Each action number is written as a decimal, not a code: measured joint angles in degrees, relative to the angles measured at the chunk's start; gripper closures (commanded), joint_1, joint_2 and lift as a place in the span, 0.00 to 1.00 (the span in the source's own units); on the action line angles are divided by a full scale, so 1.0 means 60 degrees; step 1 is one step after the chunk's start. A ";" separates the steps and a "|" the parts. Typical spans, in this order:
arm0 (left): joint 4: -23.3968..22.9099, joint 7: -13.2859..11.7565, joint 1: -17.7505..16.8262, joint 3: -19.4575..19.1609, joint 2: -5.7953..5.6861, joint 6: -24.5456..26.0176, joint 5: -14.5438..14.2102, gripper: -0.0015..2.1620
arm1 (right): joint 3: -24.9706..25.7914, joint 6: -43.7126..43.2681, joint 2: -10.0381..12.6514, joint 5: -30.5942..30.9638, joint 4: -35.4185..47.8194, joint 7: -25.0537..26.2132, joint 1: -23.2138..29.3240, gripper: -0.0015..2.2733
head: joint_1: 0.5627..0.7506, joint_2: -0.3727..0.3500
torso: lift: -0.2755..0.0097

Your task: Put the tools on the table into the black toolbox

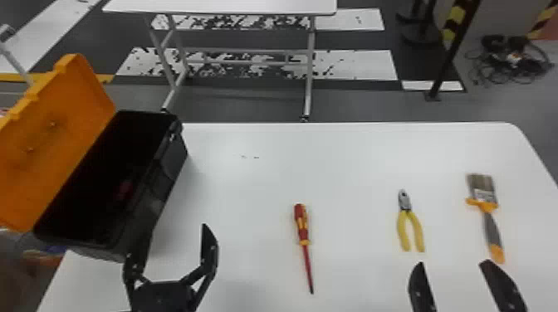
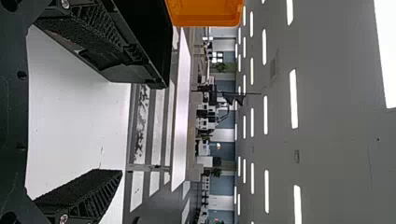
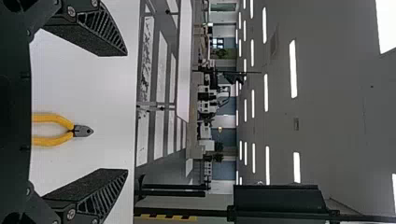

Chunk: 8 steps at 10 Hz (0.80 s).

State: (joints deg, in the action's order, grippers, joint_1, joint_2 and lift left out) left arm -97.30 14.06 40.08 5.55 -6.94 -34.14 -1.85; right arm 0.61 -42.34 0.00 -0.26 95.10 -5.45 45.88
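No readable text — labels, numbers, signs illegible

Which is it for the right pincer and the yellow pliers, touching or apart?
Apart. The right wrist view shows white tabletop between the yellow pliers and each open finger of the right pincer.

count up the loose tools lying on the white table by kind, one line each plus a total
Screwdriver: 1
Pliers: 1
Paintbrush: 1
Total: 3
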 measured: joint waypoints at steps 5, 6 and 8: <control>0.0041 -0.0046 0.0003 0.0001 -0.0004 0.0000 -0.0008 0.03 | -0.0014 -0.0038 0.0000 0.0000 0.0000 0.0000 0.0009 0.06 | 0.70 0.61 | 0.70; 0.0054 -0.0060 0.0001 0.0002 -0.0002 0.0000 -0.0013 0.03 | -0.0017 -0.0095 0.0000 -0.0002 0.0000 0.0000 0.0020 0.06 | 0.70 0.61 | 0.70; 0.0060 -0.0059 0.0000 0.0003 0.0000 0.0000 -0.0026 0.03 | -0.0062 -0.0209 0.0000 -0.0003 0.0009 0.0000 0.0055 0.06 | 0.70 0.62 | 0.70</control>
State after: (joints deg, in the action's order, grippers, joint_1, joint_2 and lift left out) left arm -96.94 13.71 40.08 5.57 -6.94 -34.14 -2.00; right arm 0.24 -43.59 0.00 -0.28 95.15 -5.45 46.21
